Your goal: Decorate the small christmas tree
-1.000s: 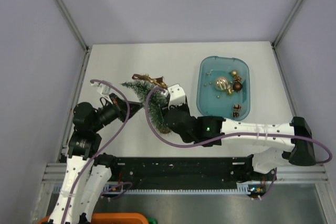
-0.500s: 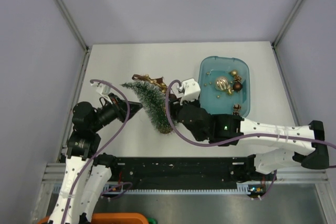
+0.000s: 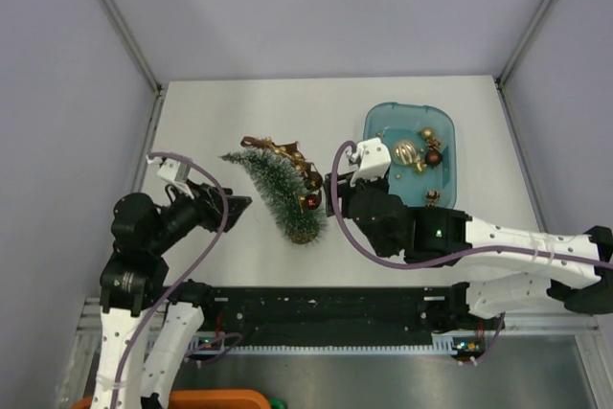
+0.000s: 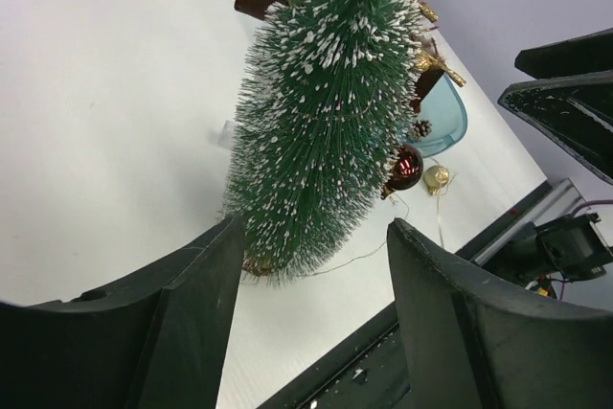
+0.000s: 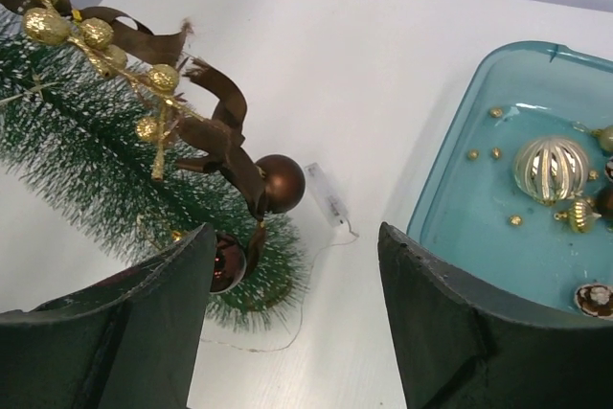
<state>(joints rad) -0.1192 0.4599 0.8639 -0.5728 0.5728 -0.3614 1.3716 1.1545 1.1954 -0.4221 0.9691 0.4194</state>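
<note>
- The small christmas tree [image 3: 276,189] is on the left-middle of the white table [image 3: 206,107]. It slants, with its tip pointing far-left and its round base toward the near-right. It stands on the table.
- A brown ribbon bow [image 3: 262,144] and a sprig of gold berries [image 5: 96,34] sit along the tree's far side.
- A brown ball [image 5: 281,183] and a darker red ball [image 5: 227,263] hang close to the base.
- A thin wire runs from the base to a small clear box [image 5: 327,195] lying on the table just right of the tree.
- The left gripper [image 3: 236,206] is just left of the tree's lower half. Its jaws are spread, and in the left wrist view the tree stands between them with table showing at the right-hand finger. It grips nothing.
- The right gripper [image 3: 331,194] is just right of the base, between the tree and the tray. Its jaws are wide apart and empty, with only the table, the clear box and the base seen between them.
- The translucent blue tray [image 3: 376,120] lies on the far-right part of the table, well apart from the tree.
- The tray holds a ribbed gold ball [image 5: 549,168], small gold beads and a few dark ornaments.
</note>
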